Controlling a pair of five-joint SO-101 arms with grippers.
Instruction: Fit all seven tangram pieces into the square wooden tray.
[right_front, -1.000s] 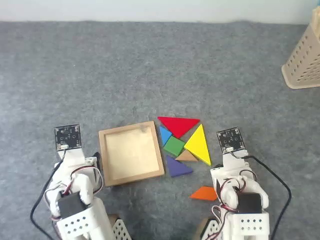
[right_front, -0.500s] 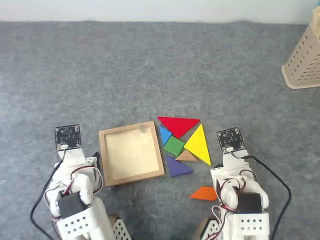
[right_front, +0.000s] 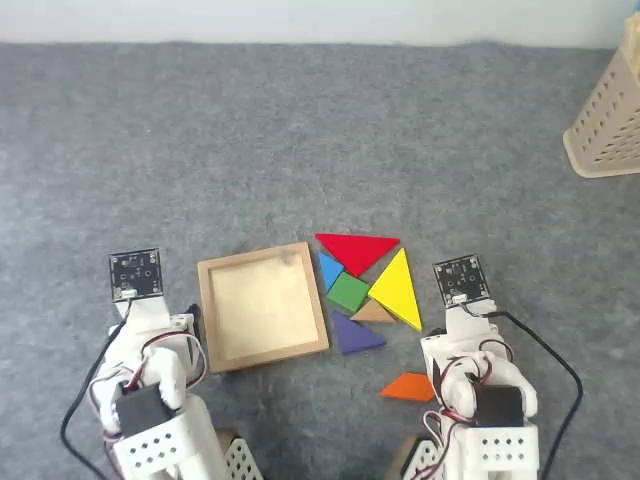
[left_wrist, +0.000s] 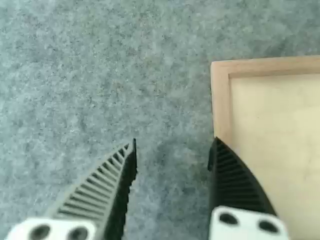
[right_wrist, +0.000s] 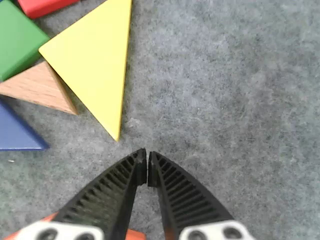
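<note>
Currently the square wooden tray (right_front: 262, 305) lies on the grey surface (right_front: 300, 130), all seven pieces outside it: red triangle (right_front: 357, 248), blue piece (right_front: 329, 270), green square (right_front: 348, 292), yellow triangle (right_front: 398, 288), tan triangle (right_front: 374, 312) and purple piece (right_front: 355, 333) clustered beside one edge, orange piece (right_front: 408, 386) apart from them. Left hand (left_wrist: 174, 145) spread, one finger at the tray's rim. Right hand (right_wrist: 147, 155) pressed together, gripping nothing.

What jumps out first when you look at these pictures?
The bright tangram pieces, led by the big yellow triangle and the red triangle, huddle on the grey carpet just right of the square wooden tray. One orange piece lies alone, close by the right arm.
</note>
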